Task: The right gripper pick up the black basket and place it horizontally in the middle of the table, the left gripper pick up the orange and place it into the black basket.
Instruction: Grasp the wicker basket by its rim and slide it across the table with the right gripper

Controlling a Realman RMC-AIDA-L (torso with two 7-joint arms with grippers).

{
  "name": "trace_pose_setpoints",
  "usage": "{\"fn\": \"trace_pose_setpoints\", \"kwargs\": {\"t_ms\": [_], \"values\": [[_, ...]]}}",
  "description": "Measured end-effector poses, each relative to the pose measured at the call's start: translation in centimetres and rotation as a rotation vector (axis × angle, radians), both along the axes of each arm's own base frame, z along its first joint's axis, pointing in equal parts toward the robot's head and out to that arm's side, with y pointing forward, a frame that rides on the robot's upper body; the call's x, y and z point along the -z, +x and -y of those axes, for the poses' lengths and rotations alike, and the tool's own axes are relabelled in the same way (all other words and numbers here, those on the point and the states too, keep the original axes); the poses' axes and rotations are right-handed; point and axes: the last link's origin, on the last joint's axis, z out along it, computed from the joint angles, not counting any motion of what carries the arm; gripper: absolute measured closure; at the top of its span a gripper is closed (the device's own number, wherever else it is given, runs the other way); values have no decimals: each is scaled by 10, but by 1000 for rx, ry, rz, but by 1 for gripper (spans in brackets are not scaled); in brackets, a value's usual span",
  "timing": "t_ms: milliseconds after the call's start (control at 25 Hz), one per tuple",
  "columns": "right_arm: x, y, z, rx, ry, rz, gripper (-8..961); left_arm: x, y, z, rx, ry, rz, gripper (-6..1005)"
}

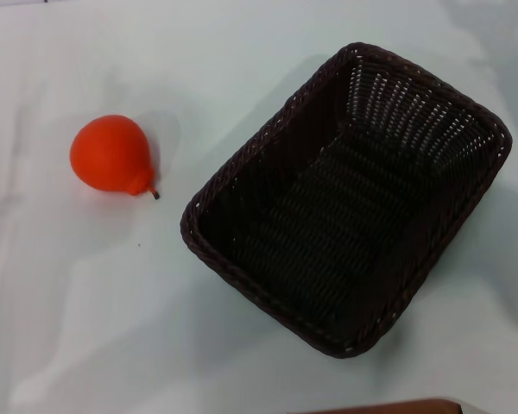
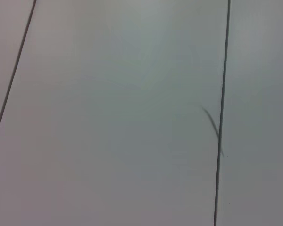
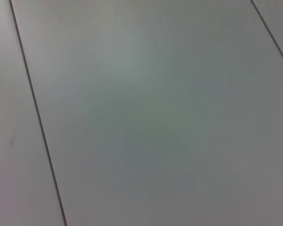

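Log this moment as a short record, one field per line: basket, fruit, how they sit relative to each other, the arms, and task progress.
basket: black basket on the table, skewed diagonally, empty, open side up
fruit: orange on the table, stem end toward the basket
relation: orange lies apart from the basket, on the robot's left of it, not touching
arms: neither tool shows in any view; both wrist views show only plain pale panels with dark seams
progress: basket not yet set horizontally; orange not yet in it
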Motion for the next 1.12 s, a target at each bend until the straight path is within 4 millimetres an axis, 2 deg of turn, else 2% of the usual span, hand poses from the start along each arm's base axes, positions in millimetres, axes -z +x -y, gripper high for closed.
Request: {"fn": "trace_pose_setpoints", "kwargs": {"t_ms": [400, 560, 720, 840, 1000, 1120], "values": [[1, -2, -4, -6, -17, 0, 8, 0, -1, 0, -6, 0, 0, 97], [-7, -5, -9, -53, -104, 13, 8, -1, -1, 0, -9, 4, 2, 97], [-24, -13, -24, -87, -368, 88, 7, -1, -3, 1, -18, 8, 4, 97], [-45, -29, -32, -78, -586, 135, 7, -1, -4, 1, -25, 6, 5, 98], [-66, -52, -35, 49, -910, 227, 7, -1, -5, 0, -35, -1, 6, 98], [-73, -67, -36, 167, -1094, 304, 7, 0, -8, -1, -48, -10, 6, 98]]}}
